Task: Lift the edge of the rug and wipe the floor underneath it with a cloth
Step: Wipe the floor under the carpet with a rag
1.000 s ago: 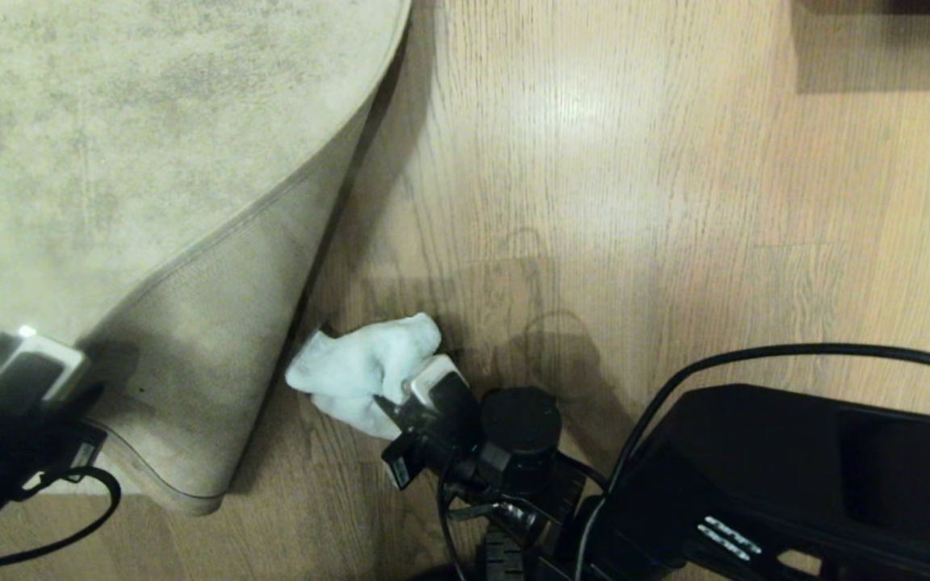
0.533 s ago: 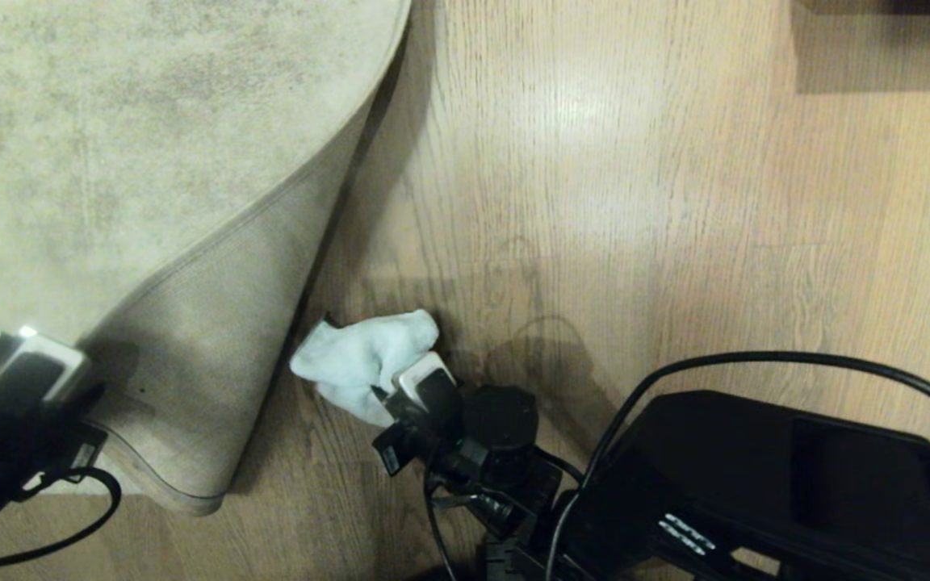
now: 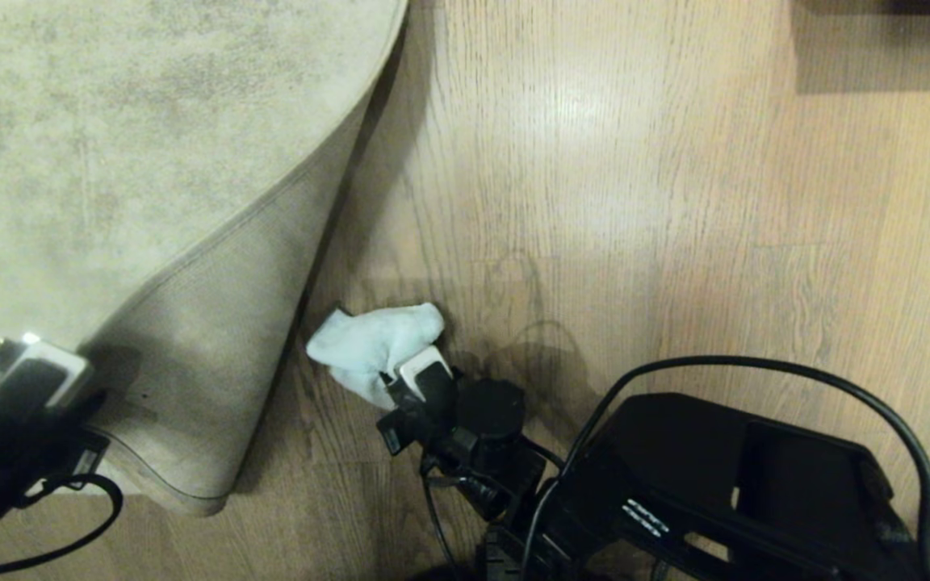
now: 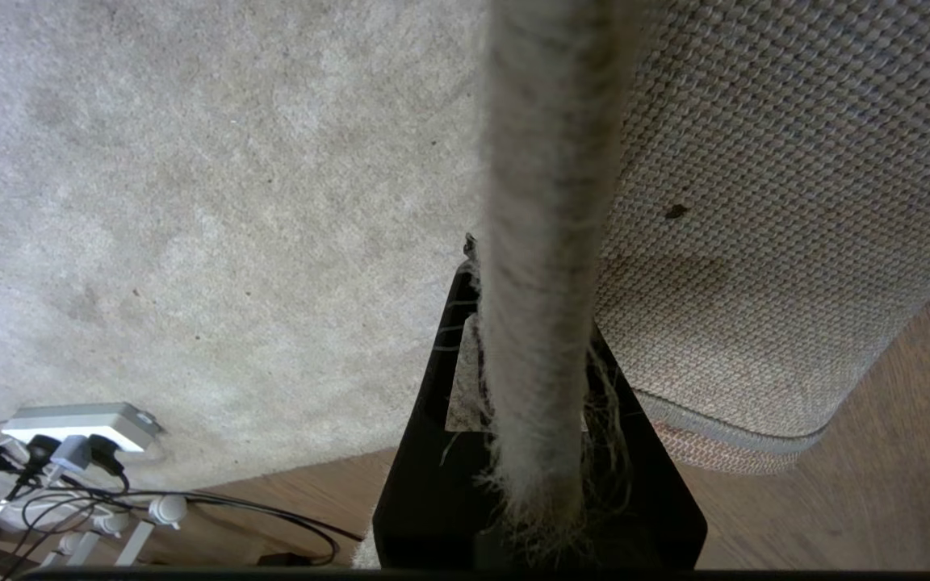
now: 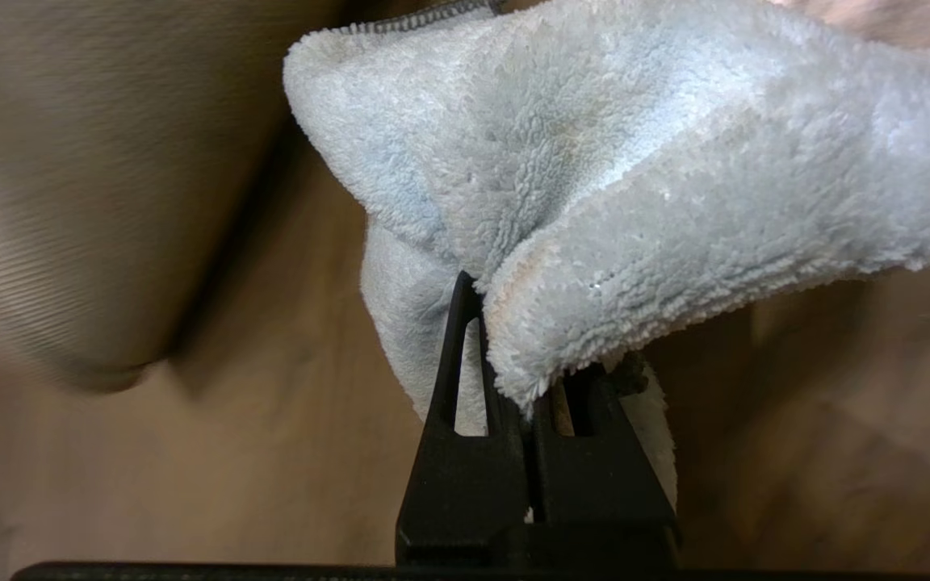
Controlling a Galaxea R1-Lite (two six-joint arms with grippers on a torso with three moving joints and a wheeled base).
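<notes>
Nearest the robot, the right tool (image 3: 400, 379) is being held low over the floor (image 3: 634, 202), its jaws pinched tight on a fold of the cloth (image 3: 372, 343). The cloth is being carried bunched ahead of the tool, on the bare planks just beside the lifted rug; whether it is pressing on the wood or riding slightly above it cannot be told from the head view. In the right wrist view the cloth (image 5: 634, 177) is filling most of the frame, with the raised rug blurred beyond it.

To the left, at the rug's near corner, the left tool (image 3: 33, 375) is being kept closed on the rug edge (image 3: 190, 266), which is being held up and folded back so the woven backing is facing outward. In the left wrist view the rug edge (image 4: 542, 242) is seen clamped edge-on between the jaws, its fibres fraying.

The strip to be wiped appears to lie leftward and farther from the cloth, along the fold line, which is running diagonally away toward the far side. The right arm is judged nearer to it. How far the floor under the fold reaches is hidden by shadow and the backing.

Beyond, the flat rug is being cut off by the frame.
</notes>
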